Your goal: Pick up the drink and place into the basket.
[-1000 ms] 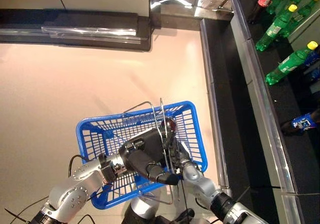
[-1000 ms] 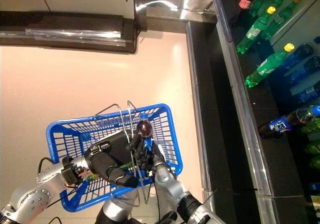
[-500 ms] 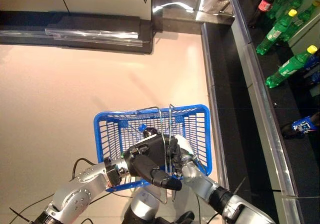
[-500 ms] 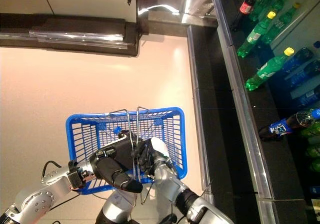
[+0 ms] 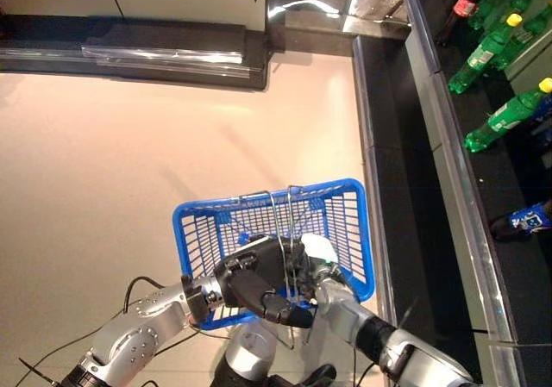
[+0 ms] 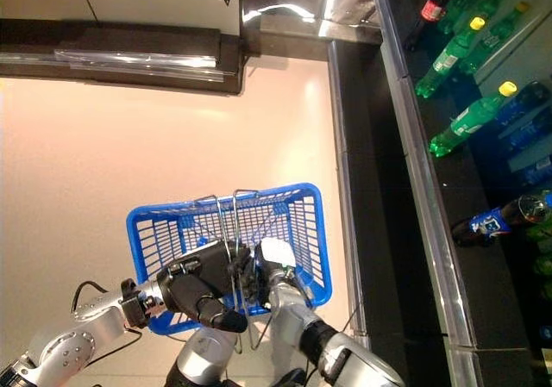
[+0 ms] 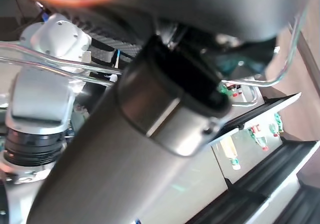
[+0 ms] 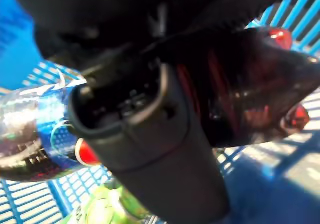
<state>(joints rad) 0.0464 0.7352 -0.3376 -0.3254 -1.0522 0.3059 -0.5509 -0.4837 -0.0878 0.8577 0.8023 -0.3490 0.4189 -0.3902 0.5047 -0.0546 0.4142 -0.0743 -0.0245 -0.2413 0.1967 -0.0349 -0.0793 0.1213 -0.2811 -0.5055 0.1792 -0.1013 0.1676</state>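
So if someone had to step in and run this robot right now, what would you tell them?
Left hand: shut on the wire handles of the blue basket, carrying it above the floor.
Right hand: down inside the basket, shut on a dark drink bottle, as its wrist view shows.
Also in the basket: a blue-labelled bottle and a green bottle.
Done: the drink has reached the basket.
Still to do: the right hand has not yet let go; it should release and lift clear.
More bottles lie on the dark shelf at the robot's right.
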